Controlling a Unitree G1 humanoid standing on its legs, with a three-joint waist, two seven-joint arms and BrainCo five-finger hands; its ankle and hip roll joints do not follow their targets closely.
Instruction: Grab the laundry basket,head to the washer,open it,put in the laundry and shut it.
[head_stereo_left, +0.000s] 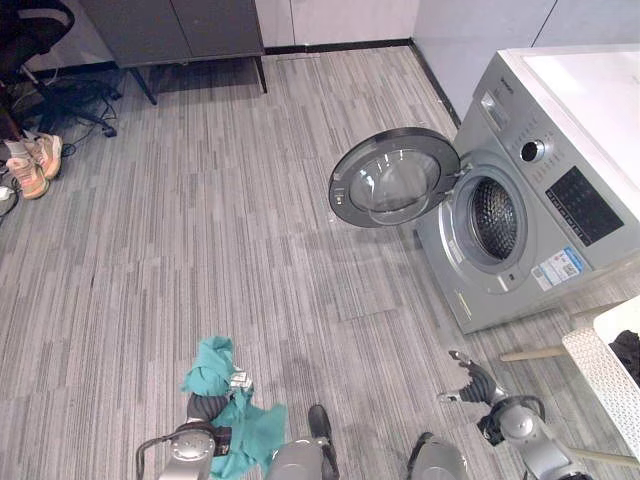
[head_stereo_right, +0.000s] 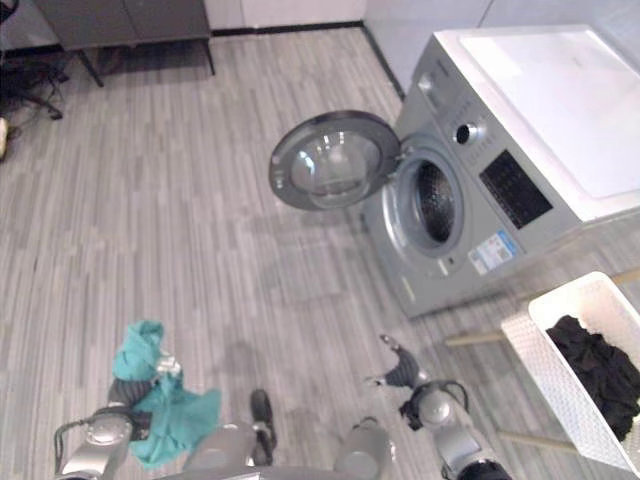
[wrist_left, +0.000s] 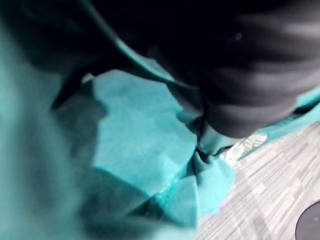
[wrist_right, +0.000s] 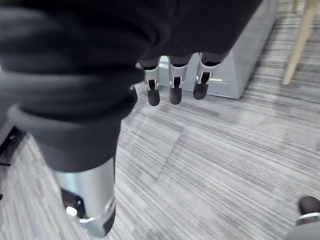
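Teal laundry (head_stereo_left: 232, 415) bunches in the left hand (head_stereo_left: 207, 404) — fingers curled round it — low above the floor (head_stereo_left: 200, 250). Right hand (head_stereo_left: 470, 378) hangs empty, fingers relaxed. Ahead stands the washer (head_stereo_left: 560, 190), door (head_stereo_left: 393, 177) swung open — white basket (head_stereo_right: 560, 375) of dark clothes beside it.

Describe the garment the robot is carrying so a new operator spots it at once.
Start at the grey washer on the right, its round door swung open. Look across the striped floor to the lower left, where the left hand clutches a crumpled teal cloth. It is the sole bright-coloured laundry; the clothes in the white basket are black.
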